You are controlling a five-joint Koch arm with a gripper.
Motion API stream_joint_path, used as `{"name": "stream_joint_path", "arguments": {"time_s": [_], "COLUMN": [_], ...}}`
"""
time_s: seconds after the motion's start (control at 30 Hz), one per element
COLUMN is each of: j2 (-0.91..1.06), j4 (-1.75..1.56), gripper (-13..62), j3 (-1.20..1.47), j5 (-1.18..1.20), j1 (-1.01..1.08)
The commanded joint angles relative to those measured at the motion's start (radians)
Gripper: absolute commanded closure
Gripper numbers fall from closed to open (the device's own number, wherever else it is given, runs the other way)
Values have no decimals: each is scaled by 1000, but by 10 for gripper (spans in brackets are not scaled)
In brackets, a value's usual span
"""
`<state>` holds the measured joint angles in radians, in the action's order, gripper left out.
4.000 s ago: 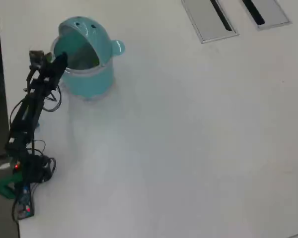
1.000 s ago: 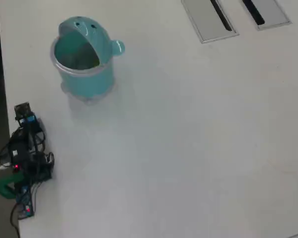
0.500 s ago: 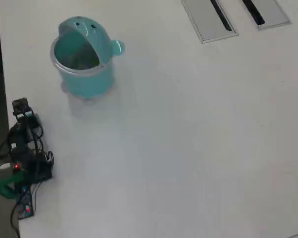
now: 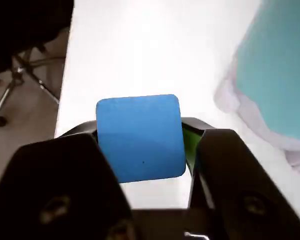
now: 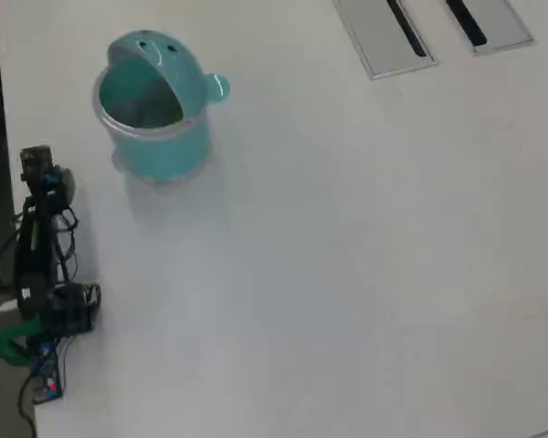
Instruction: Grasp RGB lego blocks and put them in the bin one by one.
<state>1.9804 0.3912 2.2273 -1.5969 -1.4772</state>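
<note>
In the wrist view a blue block (image 4: 140,137) with rounded corners fills the gap between the two black jaws of my gripper (image 4: 140,150), which is shut on it. A thin green sliver (image 4: 189,145) shows between the block and the right jaw; what it is cannot be told. The teal bin (image 4: 282,70) rises at the right edge of that view. Seen from overhead, the bin (image 5: 155,123) stands at the upper left with its domed lid swung back, and my gripper (image 5: 47,181) hangs left of it and a little lower. The red block is out of view; a bit of something yellow-green shows inside the bin.
Two flat grey panels (image 5: 384,36) (image 5: 489,20) lie in the table at the top right. The arm's base (image 5: 46,319) sits at the table's left edge (image 5: 7,182). Beyond that edge, an office chair's foot (image 4: 20,82) stands on the floor.
Four seconds ago the gripper was at the bin's rim. It then folded back to the base, and over the last second it has risen toward the bin's level again.
</note>
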Motion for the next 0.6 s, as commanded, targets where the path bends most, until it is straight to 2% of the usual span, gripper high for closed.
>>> {"name": "stream_joint_path", "arguments": {"time_s": [0.0,0.1,0.23,0.57], "j2": [29,12,-41,-354], "j4": [-11,74,114,169], "gripper": [425,439,439,440], "j3": [-95,-341,-491,-1077], "j5": [-2,-11,-14,-41], "j1": [2,89,135,299]}}
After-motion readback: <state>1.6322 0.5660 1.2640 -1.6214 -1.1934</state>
